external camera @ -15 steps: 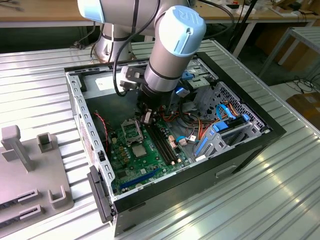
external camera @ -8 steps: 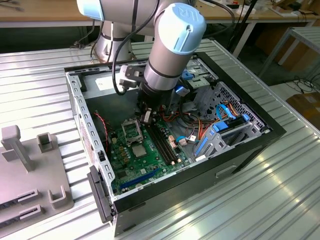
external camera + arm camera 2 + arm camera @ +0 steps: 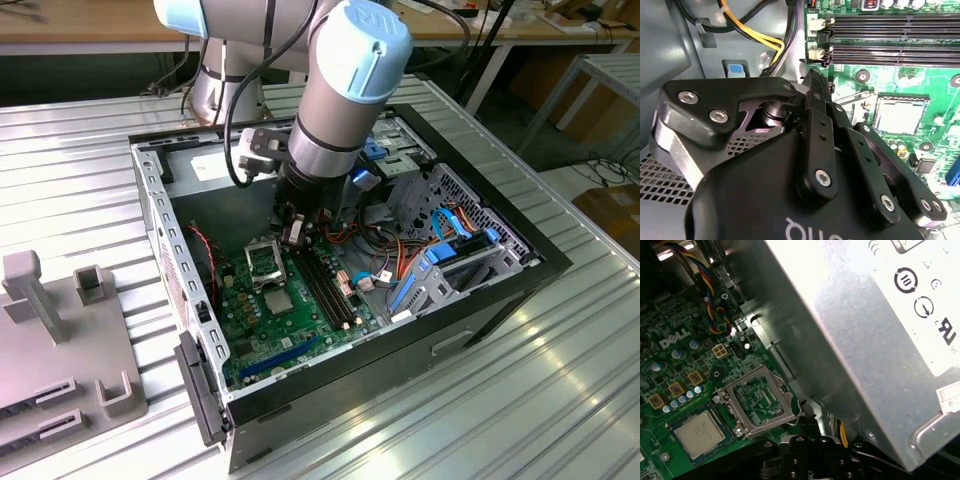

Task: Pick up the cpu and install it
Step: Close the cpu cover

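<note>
Tabletop [image 3: 560, 400] of ribbed metal carried an open computer case [image 3: 400, 350], its green motherboard [image 3: 250, 330] lying flat inside. On the board the cpu [image 3: 700, 432] sat face up in its socket, pale metal showing. The hinged socket frame [image 3: 757, 400] stood raised just beyond it. Farther in, the end effector [image 3: 292, 235] hovered above the board, apart from the cpu. It was closed. A grey power supply [image 3: 865, 340] stood beside it.
</note>
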